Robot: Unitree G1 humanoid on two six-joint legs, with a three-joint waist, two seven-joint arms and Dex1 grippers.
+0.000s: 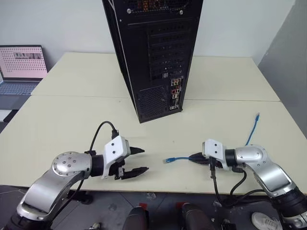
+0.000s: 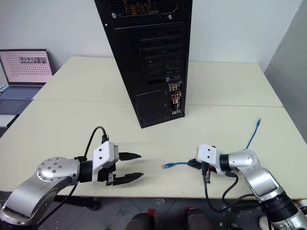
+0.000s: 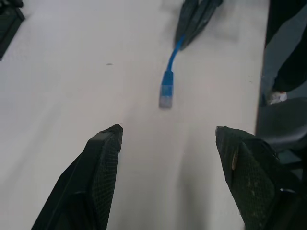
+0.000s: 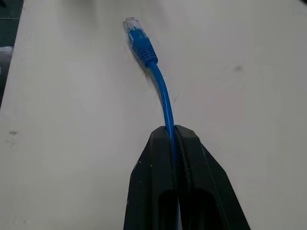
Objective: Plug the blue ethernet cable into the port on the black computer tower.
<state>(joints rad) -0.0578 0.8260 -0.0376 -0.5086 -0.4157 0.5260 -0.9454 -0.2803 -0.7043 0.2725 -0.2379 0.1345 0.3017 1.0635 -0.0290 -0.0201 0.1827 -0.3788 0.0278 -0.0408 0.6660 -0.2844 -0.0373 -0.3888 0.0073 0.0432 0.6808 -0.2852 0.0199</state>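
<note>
Two grippers: near table edge, facing each other across bare top.
R gripper: fingers pinched tight on blue ethernet cable; wrist view shows clear plug sticking out past the tips.
L gripper: fingers spread wide, nothing held; wrist view has plug lying ahead of their tips, well apart.
Cable far end: loose, nr right edge.
Table: cream, seam across.
Black computer tower: upright mid-table, port cluster facing robot, open room in front.
Laptop: far left, w/ screen lit.
</note>
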